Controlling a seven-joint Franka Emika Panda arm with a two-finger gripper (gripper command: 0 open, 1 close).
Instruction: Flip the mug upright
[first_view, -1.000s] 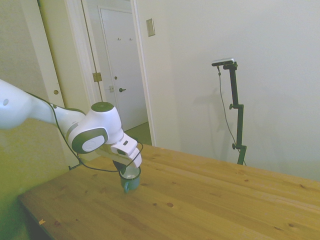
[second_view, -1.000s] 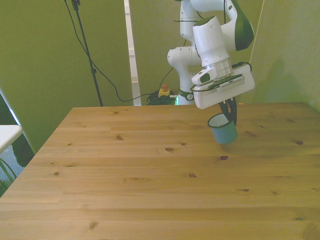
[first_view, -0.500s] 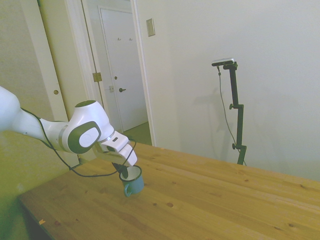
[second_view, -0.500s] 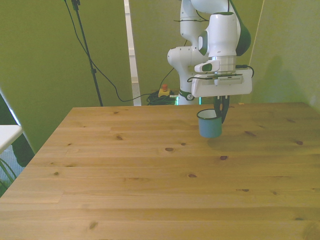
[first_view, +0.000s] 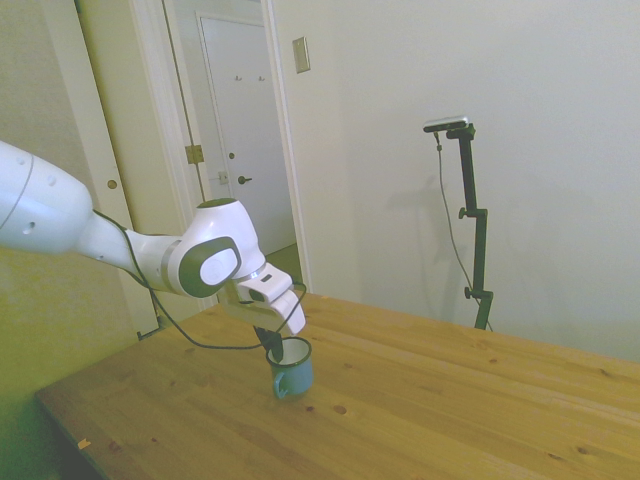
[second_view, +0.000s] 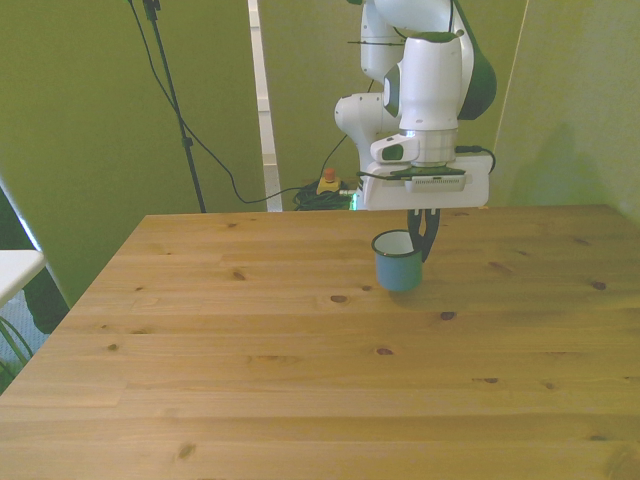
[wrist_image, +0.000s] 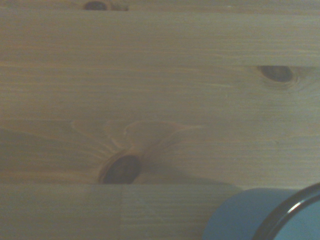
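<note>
The teal-green mug (second_view: 397, 264) stands upright with its white inside and dark rim facing up, at or just above the table; I cannot tell whether it touches the wood. My gripper (second_view: 425, 238) points straight down and is shut on the mug's rim, on the side toward the front view's right. In the side view the mug (first_view: 291, 369) hangs under the gripper (first_view: 272, 345), with its handle toward the camera. The wrist view catches only a piece of the mug (wrist_image: 245, 216) and its dark rim.
The wooden table (second_view: 300, 380) stretches wide toward the camera in the front view, with dark knots in its boards. A door and a wall stand behind the table in the side view.
The arm has carried the mug toward the front view's left and a little lower. The mug has gone from tilted to upright.
</note>
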